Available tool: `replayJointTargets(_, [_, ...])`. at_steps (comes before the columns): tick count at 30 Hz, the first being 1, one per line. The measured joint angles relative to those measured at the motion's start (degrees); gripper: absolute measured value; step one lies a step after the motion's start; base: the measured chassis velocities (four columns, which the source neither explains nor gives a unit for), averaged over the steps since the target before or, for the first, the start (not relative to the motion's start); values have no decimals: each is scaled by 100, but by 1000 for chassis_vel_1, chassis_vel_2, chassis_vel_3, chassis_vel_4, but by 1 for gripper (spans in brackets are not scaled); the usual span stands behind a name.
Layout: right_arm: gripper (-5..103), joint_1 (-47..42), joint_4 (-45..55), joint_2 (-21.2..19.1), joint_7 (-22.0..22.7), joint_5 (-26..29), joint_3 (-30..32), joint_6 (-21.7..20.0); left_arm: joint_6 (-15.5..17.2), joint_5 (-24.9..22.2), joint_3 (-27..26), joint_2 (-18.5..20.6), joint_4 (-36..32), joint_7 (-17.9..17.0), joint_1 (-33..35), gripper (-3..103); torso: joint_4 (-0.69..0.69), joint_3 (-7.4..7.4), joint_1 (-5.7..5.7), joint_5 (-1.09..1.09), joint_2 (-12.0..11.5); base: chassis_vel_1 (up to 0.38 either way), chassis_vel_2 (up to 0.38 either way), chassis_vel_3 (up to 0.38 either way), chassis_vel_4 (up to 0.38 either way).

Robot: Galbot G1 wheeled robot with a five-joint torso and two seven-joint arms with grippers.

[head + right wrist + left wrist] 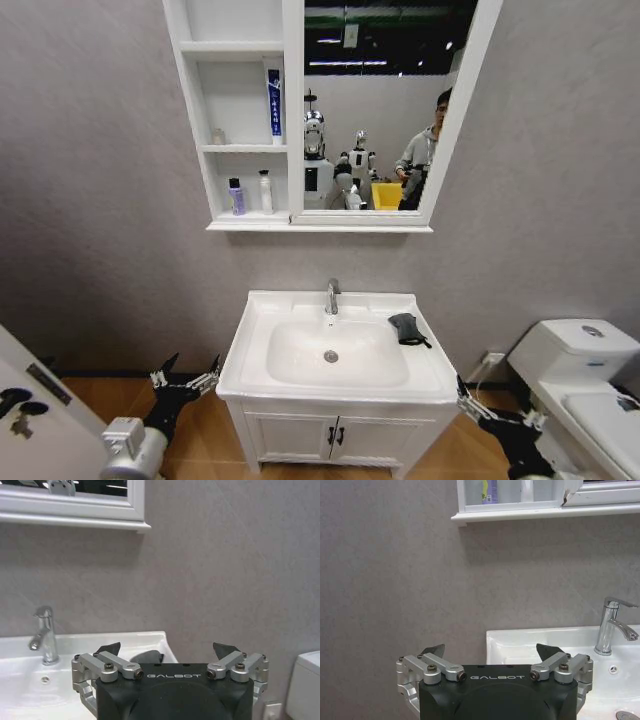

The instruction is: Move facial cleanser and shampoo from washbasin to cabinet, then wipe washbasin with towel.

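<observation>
Two bottles already stand on the cabinet's [240, 140] lowest shelf: a purple one [237, 198] and a white one [265, 192], side by side. I see the dark towel [406, 328] lying on the washbasin's [262, 318] right rim, near the chrome tap [331, 296]. My left gripper [186, 379] hangs low beside the basin's left edge, fingers spread wide, holding nothing. My right gripper [476, 407] sits low off the right corner (toilet [575, 358] just beyond), also wide open and empty.
</observation>
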Motion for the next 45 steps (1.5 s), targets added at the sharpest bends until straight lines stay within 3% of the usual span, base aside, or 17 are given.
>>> replayJointTargets(11, [100, -73, 148, 151, 20, -387, -554, -190, 0, 0, 0, 0, 0, 0, 0, 100, -1, 1, 1, 1, -1, 0, 0, 0, 0])
replayJointTargets(17, [100, 17, 5, 208, -502, -991, -501, 476, 0, 0, 0, 0, 0, 0, 0, 100, 0, 1, 1, 2, -1, 0, 0, 0, 0])
replayJointTargets(24, [100, -1, 61, 146, -751, -811, -364, 477, 0, 0, 0, 0, 0, 0, 0, 100, -1, 1, 1, 1, -1, 0, 0, 0, 0])
replayJointTargets(45, [100, 5, 67, 136, -751, -776, -357, 435, 0, 0, 0, 0, 0, 0, -1, 100, 0, 1, 4, 2, -2, 5, -3, -2, 2])
